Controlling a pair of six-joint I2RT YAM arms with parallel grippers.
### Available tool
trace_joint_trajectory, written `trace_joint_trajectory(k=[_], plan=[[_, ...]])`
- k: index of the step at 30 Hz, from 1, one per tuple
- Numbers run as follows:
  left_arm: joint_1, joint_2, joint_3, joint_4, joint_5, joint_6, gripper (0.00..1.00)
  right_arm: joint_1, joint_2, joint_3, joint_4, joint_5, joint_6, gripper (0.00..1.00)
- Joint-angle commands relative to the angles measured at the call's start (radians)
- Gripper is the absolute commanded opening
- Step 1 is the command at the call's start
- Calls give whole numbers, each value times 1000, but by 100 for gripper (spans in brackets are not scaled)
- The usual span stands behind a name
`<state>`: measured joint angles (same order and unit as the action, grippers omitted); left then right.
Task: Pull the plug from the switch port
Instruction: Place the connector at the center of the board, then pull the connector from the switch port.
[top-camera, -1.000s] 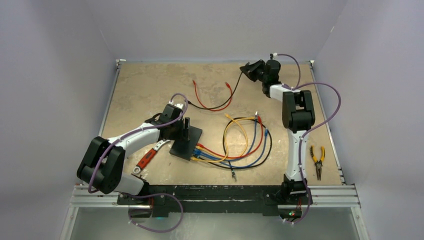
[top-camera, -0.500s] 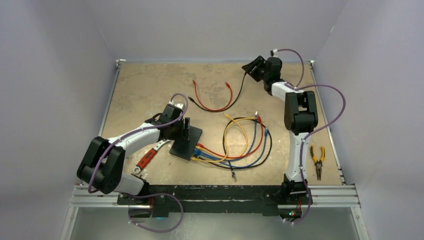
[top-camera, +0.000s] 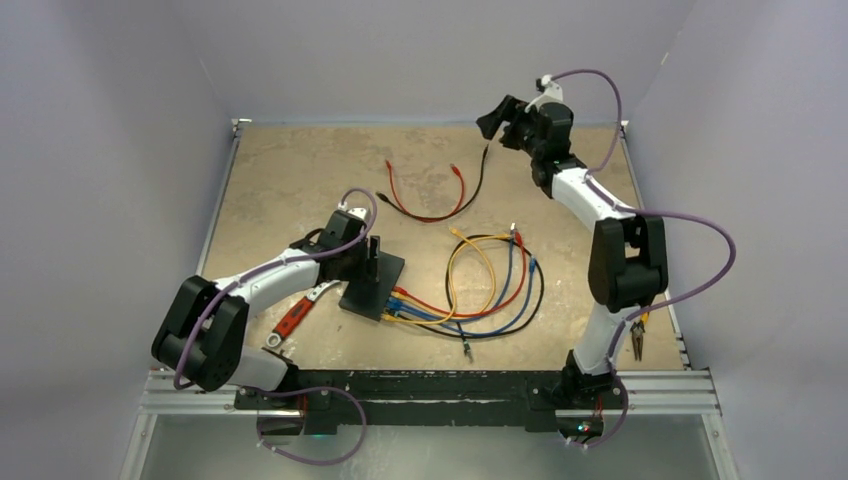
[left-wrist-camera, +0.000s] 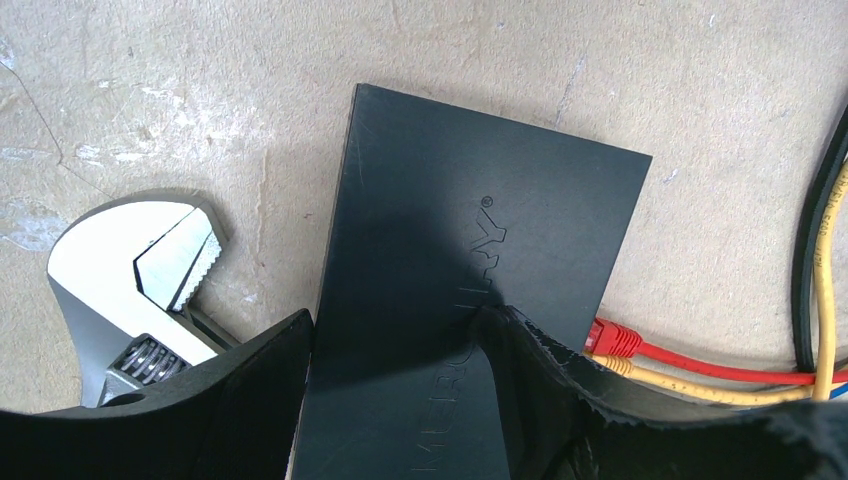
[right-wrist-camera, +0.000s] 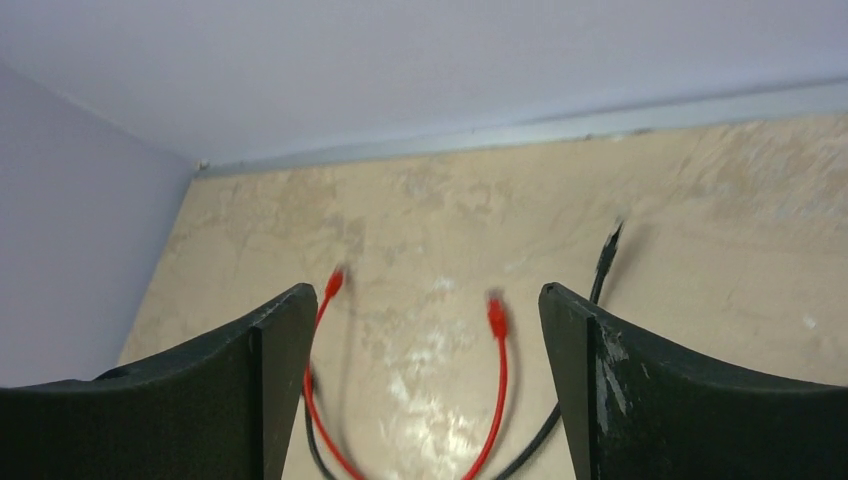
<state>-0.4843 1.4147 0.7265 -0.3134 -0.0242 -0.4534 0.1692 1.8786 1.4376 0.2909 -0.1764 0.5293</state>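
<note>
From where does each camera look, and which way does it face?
Top: above, behind the arms, looking down at the table; both show whole.
Left wrist: on the left hand, looking down at the switch and wrench; fingers show.
Right wrist: on the right hand, looking toward the far wall over loose cables; fingers show.
Top and left wrist share the switch.

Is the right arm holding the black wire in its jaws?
No, its jaws stand open and empty, and the black wire lies on the table beyond them.

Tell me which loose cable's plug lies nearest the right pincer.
The thin black cable: its plug lies just beside the right pincer; the thin red cable ends farther left.
</note>
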Motion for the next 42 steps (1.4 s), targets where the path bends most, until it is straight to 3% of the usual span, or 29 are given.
trace_joint_trajectory(k=[1, 20, 32, 42], plan=[[-16, -14, -38, -36, 15, -7, 63, 48, -75, -106, -37, -52, -69, 85], [-2, -85, -57, -8, 70, -37, 68, 216, -302, -530, -37, -294, -95, 84], [53, -95, -65, -1, 127, -47, 71, 379, -251, -616, 17, -360, -54, 80], [75, -71, -106, 46, 195, -57, 70, 450, -66, -601, 117, -443, -26, 70]])
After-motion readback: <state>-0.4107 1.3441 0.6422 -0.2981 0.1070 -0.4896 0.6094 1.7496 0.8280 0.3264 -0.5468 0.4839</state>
